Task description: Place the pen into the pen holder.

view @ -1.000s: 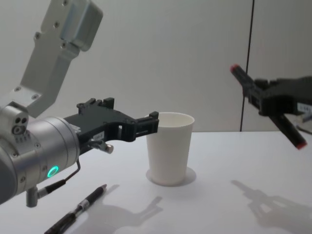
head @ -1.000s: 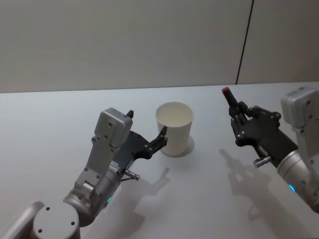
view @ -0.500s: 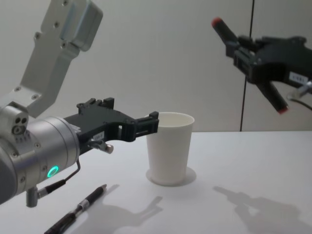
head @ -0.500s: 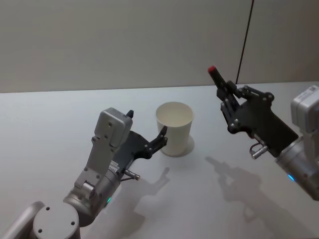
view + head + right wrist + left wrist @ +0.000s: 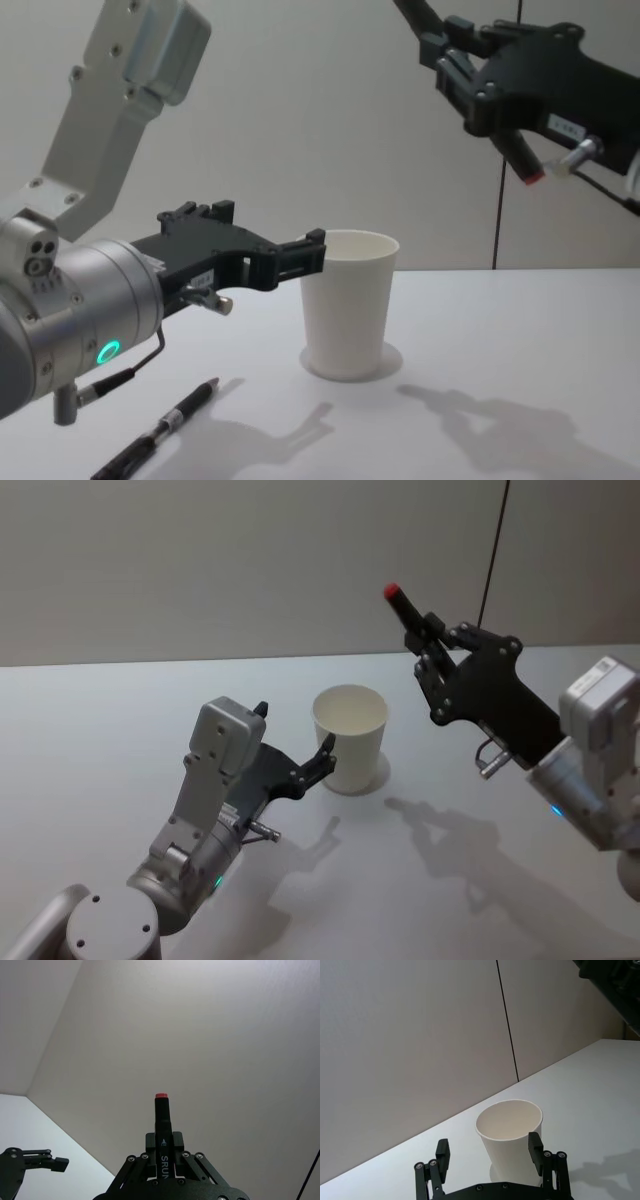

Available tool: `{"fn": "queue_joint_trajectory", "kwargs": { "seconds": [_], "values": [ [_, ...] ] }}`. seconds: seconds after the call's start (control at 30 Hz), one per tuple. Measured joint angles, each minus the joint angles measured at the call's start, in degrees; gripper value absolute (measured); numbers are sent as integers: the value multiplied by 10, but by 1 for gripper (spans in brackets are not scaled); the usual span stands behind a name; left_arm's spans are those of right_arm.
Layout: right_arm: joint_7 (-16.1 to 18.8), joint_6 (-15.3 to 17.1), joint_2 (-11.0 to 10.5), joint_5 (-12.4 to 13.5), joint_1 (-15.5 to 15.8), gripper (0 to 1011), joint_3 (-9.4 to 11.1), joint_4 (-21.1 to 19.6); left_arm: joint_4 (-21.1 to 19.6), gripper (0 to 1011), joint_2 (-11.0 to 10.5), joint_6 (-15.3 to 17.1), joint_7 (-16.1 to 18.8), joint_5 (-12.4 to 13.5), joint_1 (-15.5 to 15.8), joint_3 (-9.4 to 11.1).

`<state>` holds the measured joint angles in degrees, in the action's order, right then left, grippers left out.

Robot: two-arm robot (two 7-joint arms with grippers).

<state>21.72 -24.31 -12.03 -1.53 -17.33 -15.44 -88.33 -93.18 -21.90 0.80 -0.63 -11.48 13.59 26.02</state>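
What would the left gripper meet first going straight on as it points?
The pen holder: the open left gripper points at it, and the cup stands just ahead of its fingertips. Whether one finger touches the cup wall is unclear.

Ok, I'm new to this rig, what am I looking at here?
It is a robot with two arms, each ending in a gripper. One picture looks down from its head, one looks across the table from its chest, and one rides on each wrist. On the table stands an empty paper cup, the pen holder. The left gripper is open, close beside the cup. The right gripper, high up to the cup's right, is shut on a black pen with a red end. A second pen lies on the table near the left arm.
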Motion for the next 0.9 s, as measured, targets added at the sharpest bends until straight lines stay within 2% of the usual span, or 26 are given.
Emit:
{"fn": "queue_joint_trajectory", "kwargs": {
  "seconds": [0.23, 0.3, 0.5, 0.73, 0.9],
  "values": [
    [-34, -20, 14, -36, -10, 184, -7, 22, 0, 1000, 0, 0, 0, 0, 0, 0],
    [-56, -28, 22, -57, -16, 183, -12, 37, 0, 1000, 0, 0, 0, 0, 0, 0],
    [-81, -41, 38, -79, -31, 184, -19, 67, 0, 1000, 0, 0, 0, 0, 0, 0],
    [-89, -62, 56, -85, -56, 184, -24, 109, 0, 1000, 0, 0, 0, 0, 0, 0],
    [-76, -79, 66, -70, -74, 184, -27, 140, 0, 1000, 0, 0, 0, 0, 0, 0]
  ]
}}
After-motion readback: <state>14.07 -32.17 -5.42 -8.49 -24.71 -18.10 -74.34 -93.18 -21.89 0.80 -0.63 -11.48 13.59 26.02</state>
